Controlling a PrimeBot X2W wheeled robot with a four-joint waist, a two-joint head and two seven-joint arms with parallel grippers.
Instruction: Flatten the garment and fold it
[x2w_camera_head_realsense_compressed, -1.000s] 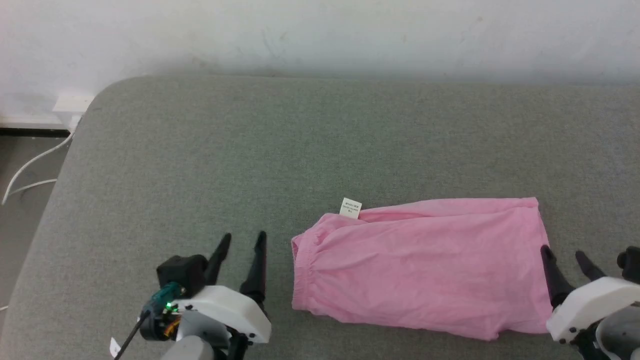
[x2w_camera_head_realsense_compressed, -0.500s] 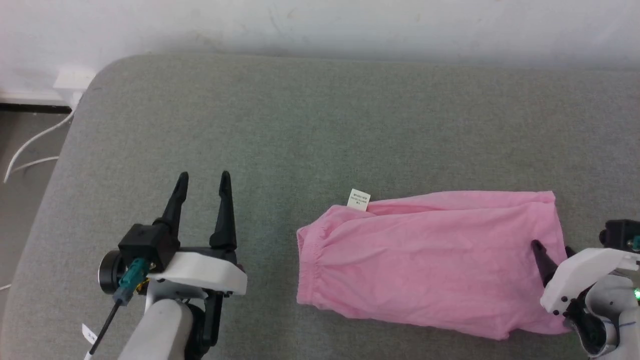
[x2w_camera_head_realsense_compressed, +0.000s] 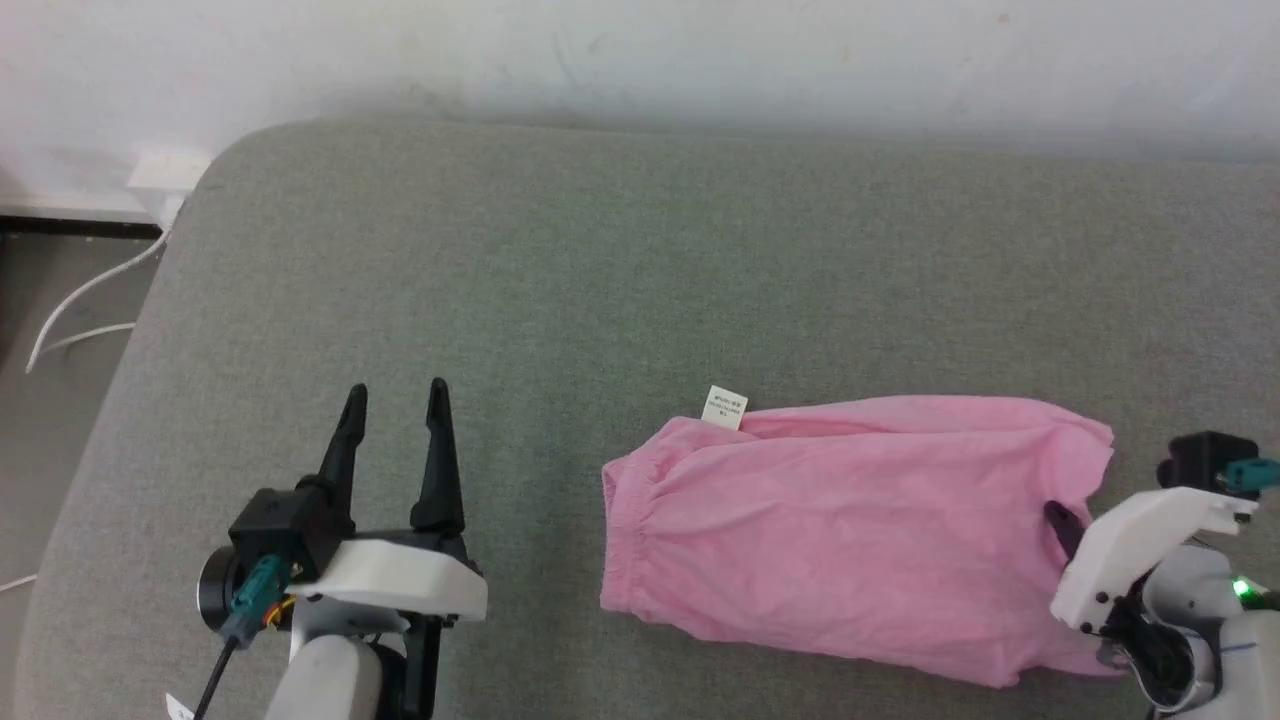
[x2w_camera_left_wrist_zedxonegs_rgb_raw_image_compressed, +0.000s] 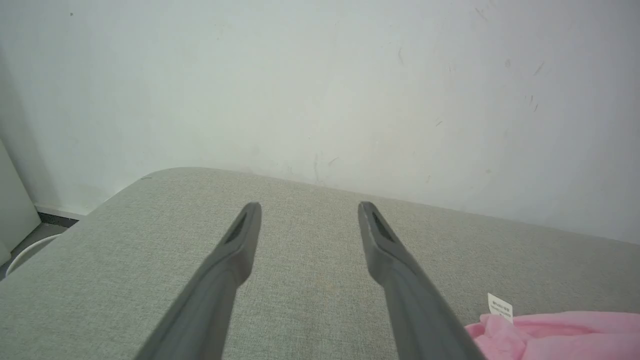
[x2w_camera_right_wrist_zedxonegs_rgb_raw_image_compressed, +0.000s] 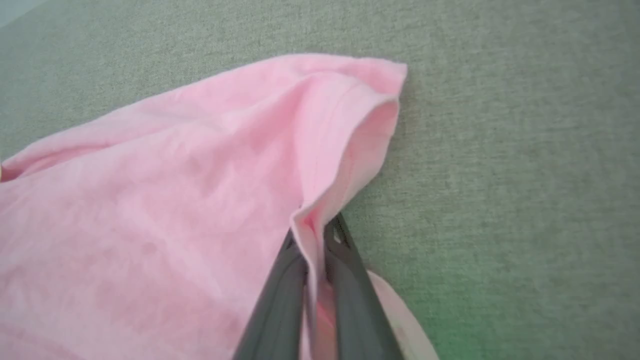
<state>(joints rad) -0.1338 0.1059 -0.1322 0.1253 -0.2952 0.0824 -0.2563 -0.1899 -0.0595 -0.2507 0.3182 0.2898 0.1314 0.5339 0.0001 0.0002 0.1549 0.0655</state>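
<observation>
Logged the garment low on the grey cushion, toward the robot's right front, long axis running left to right across the head view, near edge sloping slightly down toward the right. Noted gathered waistband at the left end, white label sticking out at its far corner, open hem pointing right. Found the right gripper pinched narrow on that right-hand hem, with a fold of pink cloth squeezed between the fingers and raised off the cushion. Found the left gripper spread wide, holding nothing, over bare cushion well left of the waistband. Could make out just one dark fingertip of the right gripper from the head, the rest hidden behind its white housing, which covers part of the cloth's near right corner too. Read the pinch plainly from the right wrist. Caught the label and waistband corner from the left wrist, cut off at the frame edge, under pale wall.
</observation>
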